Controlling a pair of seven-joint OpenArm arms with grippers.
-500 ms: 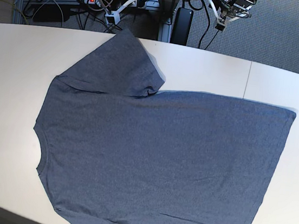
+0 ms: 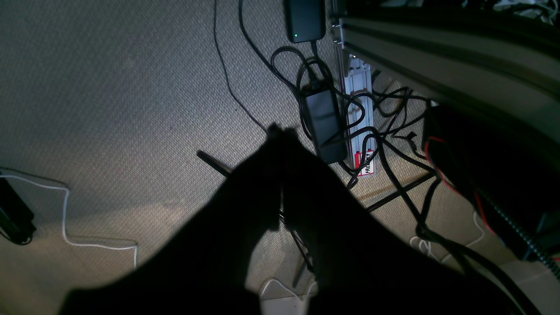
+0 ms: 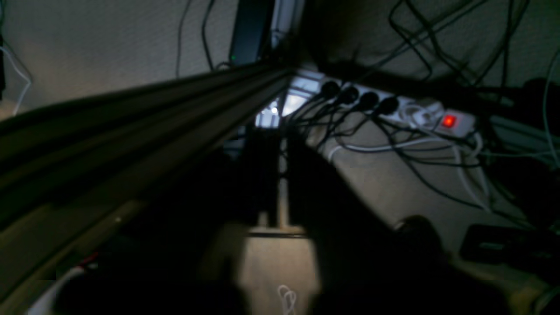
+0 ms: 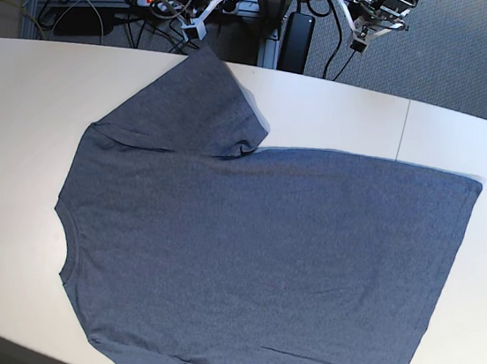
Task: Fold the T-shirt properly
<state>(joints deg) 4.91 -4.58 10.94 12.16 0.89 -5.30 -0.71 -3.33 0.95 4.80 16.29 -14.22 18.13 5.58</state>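
A slate-blue T-shirt (image 4: 252,254) lies spread flat on a pale worktop (image 4: 23,93). Its collar points toward the side of the right pincer (image 4: 191,26), its hem toward the side of the left pincer (image 4: 360,44). One sleeve reaches toward the far edge of the worktop, ending just short of the right pincer; the other sleeve runs off the near edge.

Both pincers hang beyond the far edge of the worktop, over grey carpet (image 4: 473,50), well apart from the body of the shirt and touching no cloth.

In the left wrist view, the left pincer (image 2: 280,135) shows as a dark silhouette with its tips pressed together, clenched on nothing, above carpet (image 2: 109,87) and a tangle of black cables (image 2: 385,144).

In the right wrist view, the right pincer (image 3: 274,144) is dark and blurred; a thin slit shows between its fingers, and it appears clenched and empty, with a power strip (image 3: 420,116) beyond it.
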